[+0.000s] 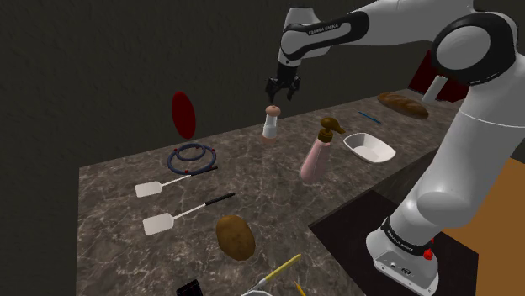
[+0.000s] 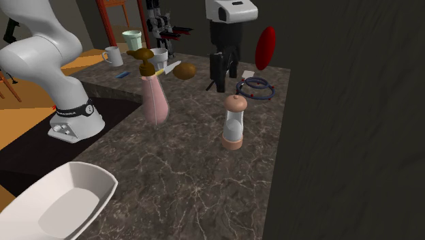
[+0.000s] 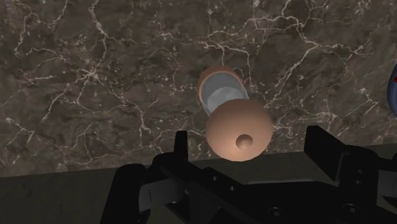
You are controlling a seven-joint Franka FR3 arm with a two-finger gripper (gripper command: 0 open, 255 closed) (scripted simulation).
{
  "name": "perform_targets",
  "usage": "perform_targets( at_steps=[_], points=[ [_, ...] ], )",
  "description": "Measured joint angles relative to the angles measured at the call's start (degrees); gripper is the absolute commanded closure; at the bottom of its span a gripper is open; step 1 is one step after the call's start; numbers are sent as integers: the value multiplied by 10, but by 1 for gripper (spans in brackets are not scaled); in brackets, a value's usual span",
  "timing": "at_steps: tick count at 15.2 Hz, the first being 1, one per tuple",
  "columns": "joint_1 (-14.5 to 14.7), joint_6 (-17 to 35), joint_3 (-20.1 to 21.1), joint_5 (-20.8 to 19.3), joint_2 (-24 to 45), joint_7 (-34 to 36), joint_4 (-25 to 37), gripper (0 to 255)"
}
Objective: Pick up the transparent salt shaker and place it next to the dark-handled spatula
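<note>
The salt shaker [image 1: 270, 124] stands upright near the back edge of the dark marble counter [image 1: 252, 189]. It has a clear body with a pinkish-tan cap and base [image 2: 233, 123]. My black gripper [image 1: 283, 91] hangs open just above it, pointing down. In the wrist view the round cap [image 3: 238, 130] lies between the two spread fingers of the gripper [image 3: 249, 145], which do not touch it. The dark-handled spatula [image 1: 189, 213] with a white blade lies flat toward the shoulder view's left front, well away from the shaker.
A second spatula [image 1: 172, 181] lies by a blue ring trivet [image 1: 192, 156] and a red disc [image 1: 183, 113]. A pink pump bottle [image 1: 318, 155], a white dish [image 1: 368, 148], a potato [image 1: 235, 237] and a bread loaf [image 1: 402, 104] stand around. A dark wall rises behind the shaker.
</note>
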Motion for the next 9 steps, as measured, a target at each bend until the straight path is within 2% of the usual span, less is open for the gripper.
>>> perform_targets(
  at_steps=[3, 9],
  points=[
    [-2, -2, 2, 10, 65, 1, 64, 0],
    [-5, 27, 2, 15, 100, -3, 69, 0]
  ],
)
